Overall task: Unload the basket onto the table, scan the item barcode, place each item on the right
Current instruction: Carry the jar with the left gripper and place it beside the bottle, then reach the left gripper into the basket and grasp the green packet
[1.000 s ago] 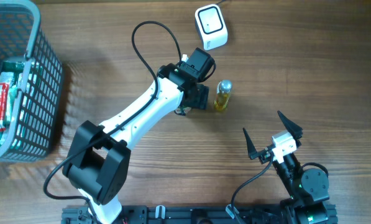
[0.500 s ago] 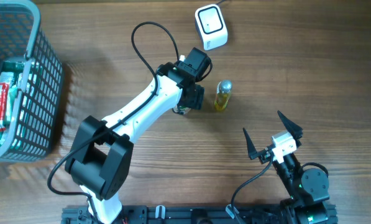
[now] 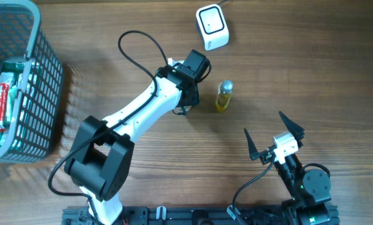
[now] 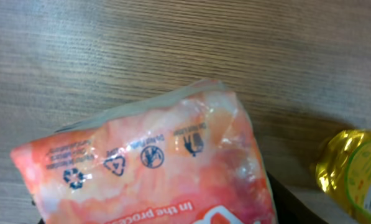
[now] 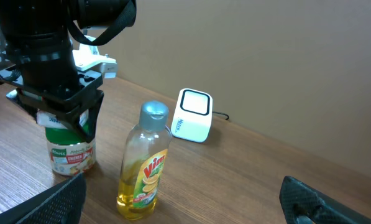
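A pink-orange pouch sits on top of a chicken seasoning tub on the wooden table, left of a yellow dish-soap bottle (image 5: 145, 168). My left gripper (image 5: 64, 115) reaches down over the pouch's top, and its jaws are half open. In the left wrist view the pouch (image 4: 154, 162) fills the lower left of the frame with recycling symbols; no barcode shows on it. From overhead the left gripper (image 3: 187, 97) hides nearly all of the pouch. The white scanner (image 3: 212, 26) sits at the back of the table. My right gripper (image 3: 262, 122) stands open near the front right, holding nothing.
The soap bottle (image 3: 223, 95) stands just right of the left gripper, and its edge shows in the left wrist view (image 4: 353, 171). A grey mesh basket (image 3: 45, 94) with packaged goods sits at the far left. The scanner (image 5: 192, 115) trails a cable toward the back.
The left gripper's jaws have narrowed over the pouch's top. The wrist shifted slightly left and away from the bottle. The right arm has not moved.
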Controlling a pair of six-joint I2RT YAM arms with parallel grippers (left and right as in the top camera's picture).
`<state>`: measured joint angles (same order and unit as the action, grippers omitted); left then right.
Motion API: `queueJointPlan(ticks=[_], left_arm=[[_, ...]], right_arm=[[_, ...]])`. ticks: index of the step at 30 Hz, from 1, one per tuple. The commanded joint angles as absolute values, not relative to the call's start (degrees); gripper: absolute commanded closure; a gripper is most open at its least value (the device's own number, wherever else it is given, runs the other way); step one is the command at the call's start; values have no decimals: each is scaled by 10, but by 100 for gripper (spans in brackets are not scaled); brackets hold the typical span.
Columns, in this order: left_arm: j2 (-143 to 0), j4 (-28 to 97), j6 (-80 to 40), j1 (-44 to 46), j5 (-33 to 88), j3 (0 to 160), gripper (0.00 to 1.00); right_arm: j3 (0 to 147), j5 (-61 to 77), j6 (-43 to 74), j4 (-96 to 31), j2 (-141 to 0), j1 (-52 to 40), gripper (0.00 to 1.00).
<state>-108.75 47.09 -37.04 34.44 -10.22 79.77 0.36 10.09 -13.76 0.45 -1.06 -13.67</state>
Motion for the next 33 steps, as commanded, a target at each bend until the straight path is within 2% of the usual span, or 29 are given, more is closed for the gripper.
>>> queueJointPlan(ticks=[1, 2, 3, 5, 10, 15, 19, 22, 25, 28, 30, 33], left_arm=[[-1082, 476, -425, 342, -86, 792, 32], [-1079, 475, -422, 342, -86, 792, 10], [-1075, 477, -422, 342, -86, 792, 0], [-1054, 475, -402, 342, -86, 792, 0], [-948, 469, -227, 336, -137, 803, 0], [-836, 467, -147, 255, -162, 803, 0], [-752, 404, -38, 112, -170, 803, 0], [-692, 289, -14, -11, -191, 803, 0], [-668, 197, 102, -142, -150, 803, 0], [-692, 187, 118, -258, -139, 803, 0], [-746, 192, 118, -341, -87, 803, 0], [-828, 195, 166, -412, -66, 803, 0]], right_arm=[[3, 104, -135, 8, -8, -134, 0], [3, 104, -135, 8, -8, -134, 0], [3, 104, -135, 8, -8, -134, 0], [3, 104, -135, 8, -8, -134, 0], [3, 104, -135, 8, -8, -134, 0], [3, 104, -135, 8, -8, -134, 0], [3, 104, -135, 8, -8, -134, 0], [3, 104, -135, 8, -8, -134, 0], [3, 104, -135, 8, -8, -134, 0], [3, 104, -135, 8, -8, -134, 0], [3, 104, -135, 8, -8, -134, 0], [3, 104, -135, 8, -8, -134, 0]])
